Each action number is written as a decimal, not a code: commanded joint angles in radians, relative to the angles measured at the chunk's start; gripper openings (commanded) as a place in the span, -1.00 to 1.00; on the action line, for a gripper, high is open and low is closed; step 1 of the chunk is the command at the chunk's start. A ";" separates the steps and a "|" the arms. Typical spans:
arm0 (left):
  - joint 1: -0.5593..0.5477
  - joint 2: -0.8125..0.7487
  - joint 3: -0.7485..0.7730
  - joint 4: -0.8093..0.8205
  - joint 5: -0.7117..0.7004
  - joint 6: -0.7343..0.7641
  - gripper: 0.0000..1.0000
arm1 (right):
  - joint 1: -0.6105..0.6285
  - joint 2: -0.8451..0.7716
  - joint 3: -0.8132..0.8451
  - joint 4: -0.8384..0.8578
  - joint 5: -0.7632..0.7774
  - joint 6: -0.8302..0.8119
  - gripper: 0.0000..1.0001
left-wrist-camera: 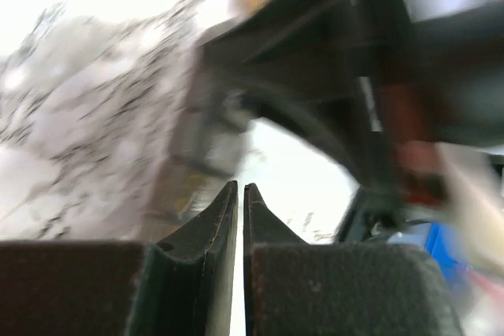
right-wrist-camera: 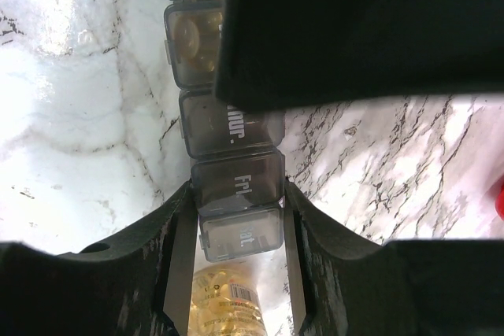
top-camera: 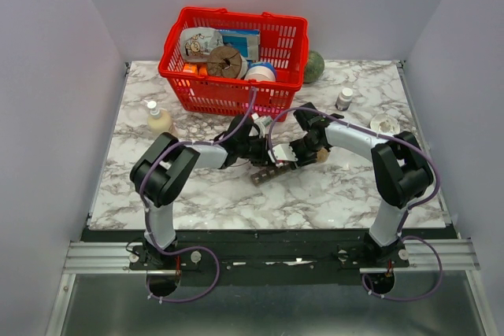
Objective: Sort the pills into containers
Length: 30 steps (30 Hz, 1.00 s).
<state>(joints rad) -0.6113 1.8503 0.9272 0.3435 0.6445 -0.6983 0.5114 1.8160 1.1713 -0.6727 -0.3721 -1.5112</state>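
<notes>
Near the left edge of the worktop (top-camera: 205, 194) stands a bottle (top-camera: 157, 121) with pale yellow contents, untouched. The left end effector (left-wrist-camera: 240, 188) hangs over the middle of the worktop, in front of the red basket (top-camera: 228, 96). Its fingers are pressed almost together, with only a thin slit between them and nothing visible in it.

Just to its right, the pill box (right-wrist-camera: 228, 127) lies at the centre of the worktop. The right end effector (right-wrist-camera: 236, 190) pinches its near end, one finger on each long side. One compartment (right-wrist-camera: 189, 37) holds yellow pills, so I judge the sorting begun. The three compartments nearest the right end effector have their lids down and look dark; whether they are filled cannot be told. The rest are partly hidden by the left arm.

Toward the right edge, a small bottle (top-camera: 344, 98) and a white lid (top-camera: 384, 123) stand apart, so more pills probably remain.
</notes>
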 commanded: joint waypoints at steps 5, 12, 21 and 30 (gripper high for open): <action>-0.005 0.092 0.016 -0.222 -0.088 0.105 -0.72 | 0.006 0.034 0.001 -0.004 -0.005 0.017 -0.24; 0.005 0.026 0.019 -0.129 -0.033 0.020 -0.60 | 0.006 0.029 0.005 0.007 -0.004 0.037 -0.02; 0.050 -0.152 -0.016 -0.023 -0.009 -0.061 -0.33 | 0.006 -0.027 0.021 0.009 -0.047 0.081 0.55; 0.140 -0.319 -0.146 -0.176 -0.153 0.077 -0.29 | 0.007 -0.112 0.093 -0.091 -0.113 0.155 0.79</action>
<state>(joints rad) -0.5121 1.6352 0.8829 0.2420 0.6109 -0.6968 0.5114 1.7775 1.2156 -0.6945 -0.4091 -1.4109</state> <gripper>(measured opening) 0.345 0.894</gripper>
